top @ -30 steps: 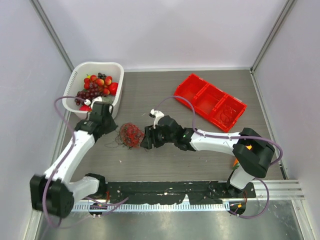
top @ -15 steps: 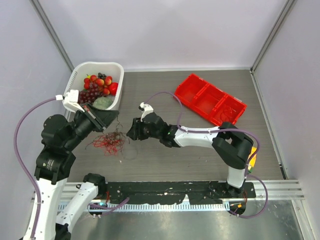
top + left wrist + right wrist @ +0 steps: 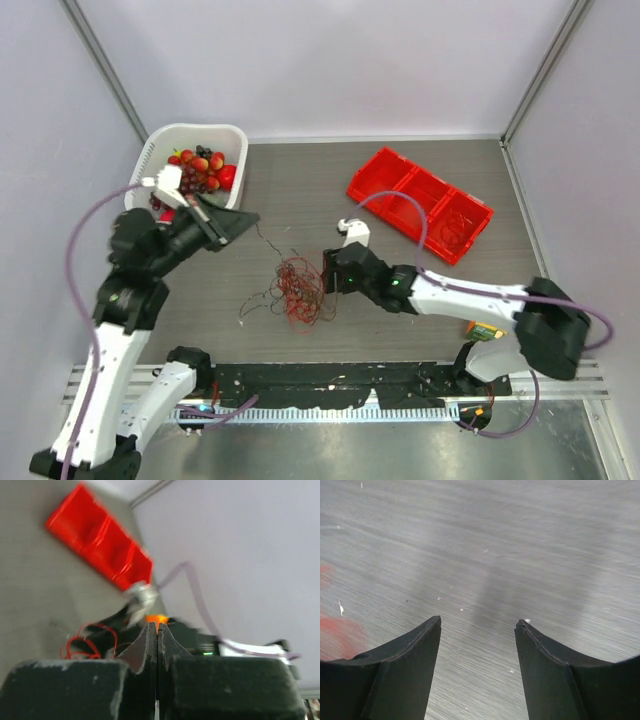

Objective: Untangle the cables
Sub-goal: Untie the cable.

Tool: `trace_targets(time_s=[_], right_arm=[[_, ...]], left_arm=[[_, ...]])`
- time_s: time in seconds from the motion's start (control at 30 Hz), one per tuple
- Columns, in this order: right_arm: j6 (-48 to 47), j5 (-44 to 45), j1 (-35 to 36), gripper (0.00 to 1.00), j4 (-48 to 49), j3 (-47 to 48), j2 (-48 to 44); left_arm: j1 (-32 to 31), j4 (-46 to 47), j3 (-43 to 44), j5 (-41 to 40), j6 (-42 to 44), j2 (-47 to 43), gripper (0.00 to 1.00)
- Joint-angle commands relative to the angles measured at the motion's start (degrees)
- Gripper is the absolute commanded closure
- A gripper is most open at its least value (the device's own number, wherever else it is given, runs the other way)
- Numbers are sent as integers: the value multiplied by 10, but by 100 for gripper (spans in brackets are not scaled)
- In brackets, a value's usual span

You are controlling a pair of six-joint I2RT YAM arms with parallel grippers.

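On the table (image 3: 300, 180) the cables (image 3: 298, 285) look light, limp, snag-prone, best pinched at an outer loop; left gripper (image 3: 250, 217) seems clamped on a strand, right gripper (image 3: 330, 270) gapes empty.

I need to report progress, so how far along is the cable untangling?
Done: little; a few strands trail loose from the cables. In hand: the left tool is shut, a thin dark strand seemingly running from it to the tangle; the right tool is open beside it. Left: the red clump is not yet separated.
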Motion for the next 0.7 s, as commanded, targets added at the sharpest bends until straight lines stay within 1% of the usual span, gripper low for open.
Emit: trace_targets(time_s=[0.0, 0.07, 0.13, 0.2, 0.23, 0.27, 0.33, 0.37, 0.4, 0.43, 0.5, 0.53, 0.6, 0.63, 0.67], right_arm=[[-38, 60, -24, 33, -68, -41, -131], [-32, 57, -29, 32, -75, -60, -164], [-30, 32, -27, 31, -69, -72, -179], [-41, -25, -27, 31, -31, -85, -177], [-47, -79, -28, 31, -16, -87, -165], [-49, -122, -27, 32, 19, -92, -156], [-45, -167, -21, 34, 60, -86, -120], [-42, -167, -18, 38, 67, -79, -92], [-42, -190, -7, 39, 76, -65, -80], [-41, -189, -3, 42, 77, -57, -55], [-37, -178, 6, 43, 76, -27, -26], [-32, -143, 6, 43, 72, -21, -18], [-18, -92, 6, 43, 54, -6, -3], [-16, -82, 5, 43, 52, -2, -4], [-19, -74, 5, 43, 53, -1, -7]], left_arm=[[-22, 77, -159, 38, -53, 44, 100], [-41, 74, -216, 15, -34, 48, 100], [-53, 65, -271, 4, -23, 50, 100], [-55, 45, -312, -12, -19, 41, 100], [-55, 28, -326, -25, -18, 34, 100], [-55, 10, -333, -43, -16, 22, 100], [-55, -40, -336, -82, -2, 2, 100], [-55, -69, -328, -104, 9, -7, 100], [-55, -102, -320, -134, 15, -17, 100], [-55, -123, -311, -172, 19, -30, 100], [-55, -157, -298, -215, 20, -62, 100], [-55, -164, -296, -230, 20, -76, 100], [-55, -175, -293, -243, 21, -91, 92], [-55, -182, -289, -250, 22, -94, 88], [-55, -193, -280, -256, 25, -92, 81]])
